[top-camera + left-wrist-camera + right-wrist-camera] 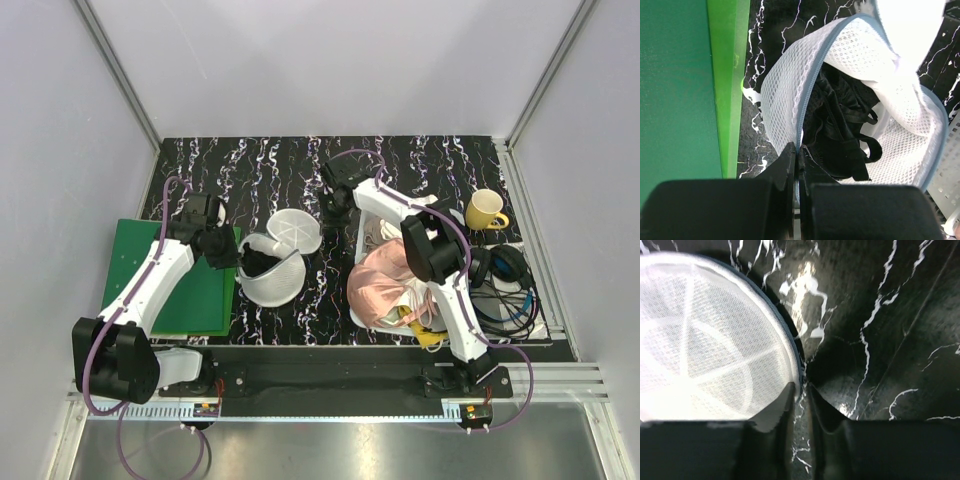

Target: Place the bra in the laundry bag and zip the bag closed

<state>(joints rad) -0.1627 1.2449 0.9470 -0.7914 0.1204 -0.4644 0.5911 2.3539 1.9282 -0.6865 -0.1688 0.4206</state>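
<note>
desk (300, 165): black marble-look, under both claws
laundry bag (285, 283): sitting open between the two claws, with its round flap over by the right one
bra (840, 125): bunched inside the bag, just past the left claw's tips
left claw (797, 150): clenched on the bag's zip edge
right claw (801, 387): tips nearly together at the flap's rim, honestly can't tell if it's gripping

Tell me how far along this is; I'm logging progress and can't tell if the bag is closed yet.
Done: the bra lies inside the laundry bag. In hand: the left fingers pinch the bag's rim by the zip, and the right fingers grip the edge of the lid panel, which is flipped open. Left: fold the panel over and run the zip round; the bag is not closed.
</note>
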